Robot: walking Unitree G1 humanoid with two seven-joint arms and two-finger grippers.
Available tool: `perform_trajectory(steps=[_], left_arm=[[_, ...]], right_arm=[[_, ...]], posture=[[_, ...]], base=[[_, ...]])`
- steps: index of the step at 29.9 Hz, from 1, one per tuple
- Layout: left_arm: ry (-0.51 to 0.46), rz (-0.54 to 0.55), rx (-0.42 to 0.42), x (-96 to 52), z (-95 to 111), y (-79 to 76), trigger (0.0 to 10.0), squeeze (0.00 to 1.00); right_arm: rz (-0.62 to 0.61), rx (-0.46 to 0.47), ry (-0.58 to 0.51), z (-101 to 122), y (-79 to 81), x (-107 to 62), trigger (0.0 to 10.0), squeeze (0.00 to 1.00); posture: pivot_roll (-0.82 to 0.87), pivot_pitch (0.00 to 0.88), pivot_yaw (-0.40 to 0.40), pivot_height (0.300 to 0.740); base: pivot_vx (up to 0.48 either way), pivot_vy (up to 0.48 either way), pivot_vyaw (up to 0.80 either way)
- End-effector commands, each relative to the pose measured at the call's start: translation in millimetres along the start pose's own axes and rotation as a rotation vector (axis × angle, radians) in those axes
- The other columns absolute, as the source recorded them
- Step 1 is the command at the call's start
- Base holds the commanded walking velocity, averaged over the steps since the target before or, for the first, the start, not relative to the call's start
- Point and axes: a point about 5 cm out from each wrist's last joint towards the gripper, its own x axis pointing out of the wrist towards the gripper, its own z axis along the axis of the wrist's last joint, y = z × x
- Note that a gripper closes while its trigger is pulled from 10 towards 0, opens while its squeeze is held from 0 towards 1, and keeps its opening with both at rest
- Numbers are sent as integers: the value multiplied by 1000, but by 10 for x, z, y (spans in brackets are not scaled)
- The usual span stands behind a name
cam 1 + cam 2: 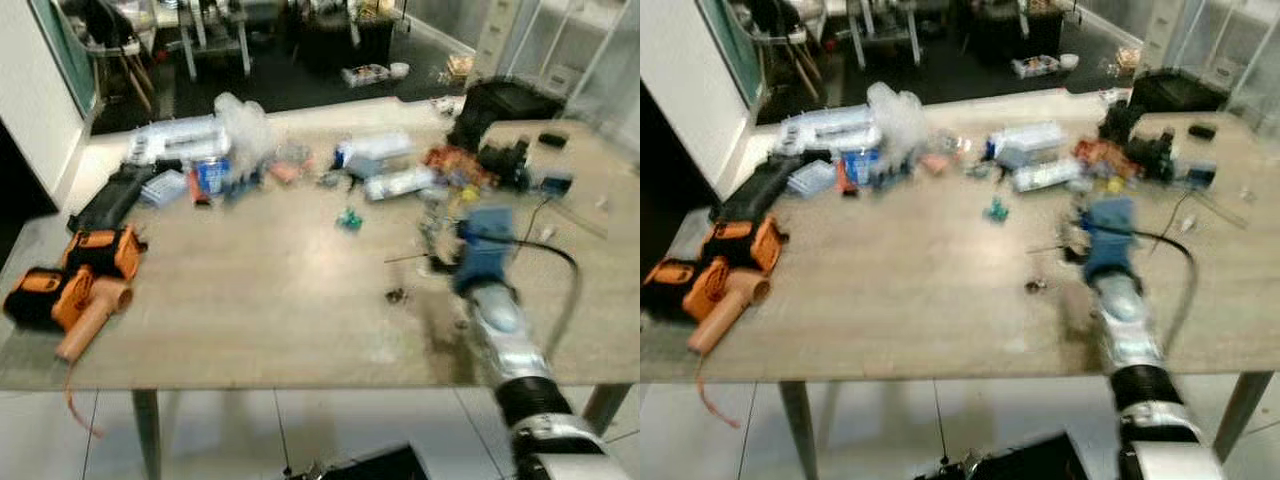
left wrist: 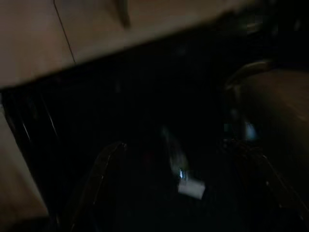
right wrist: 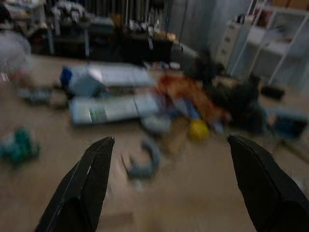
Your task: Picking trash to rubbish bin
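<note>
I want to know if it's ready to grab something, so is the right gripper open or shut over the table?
Open. In the right wrist view, the right gripper has its two black fingers spread far apart above the beige table, nothing between them.

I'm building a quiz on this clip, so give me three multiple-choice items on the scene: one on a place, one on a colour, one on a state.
1. Where on the table do the orange tools lie?
A. at the robot's left end
B. at the robot's right end
C. in the middle

2. What colour is the small item near the table's middle?
A. red
B. green
C. white

3. How do the right gripper fingers stand?
A. shut on a bottle
B. shut on nothing
C. wide open, holding nothing

Answers:
1. A: the head views show them by the left edge.
2. B: it shows as teal-green against the wood.
3. C: the right wrist view shows the two fingers far apart with bare table between them.
</note>
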Motion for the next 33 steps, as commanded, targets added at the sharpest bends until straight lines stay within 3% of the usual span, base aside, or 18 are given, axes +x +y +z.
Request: perform_trajectory(steps=[1,9,16,24,28,33], left_arm=[[71,18,-5,-70,-224,101,10000,0],[64,7,-12,-73,-218,109,10000,0],[63,-6,0,-28,-159,-23,10000,0],[52,-12,-1,11,-74,-122,10000,0],[56,-6,0,5,-73,-66,10000,0],[64,4,-1,-33,-135,48,10000,0]], right_arm=[[41,20,-13,35,151,23,10000,0],[42,23,-15,44,143,27,10000,0],[63,28,-9,41,177,24,10000,0],[101,49,59,-42,233,15,10000,0],[224,85,167,-147,398,-11,10000,0],[344,12,257,-175,384,-32,10000,0]], posture=[[-119,174,28,740],[-120,174,28,740],[-123,177,27,740],[-122,182,25,740],[-121,186,24,740],[-122,192,24,740]], base=[[480,0,0],[78,0,0],[0,-385,0],[0,0,0],[0,0,0],[0,0,0]])
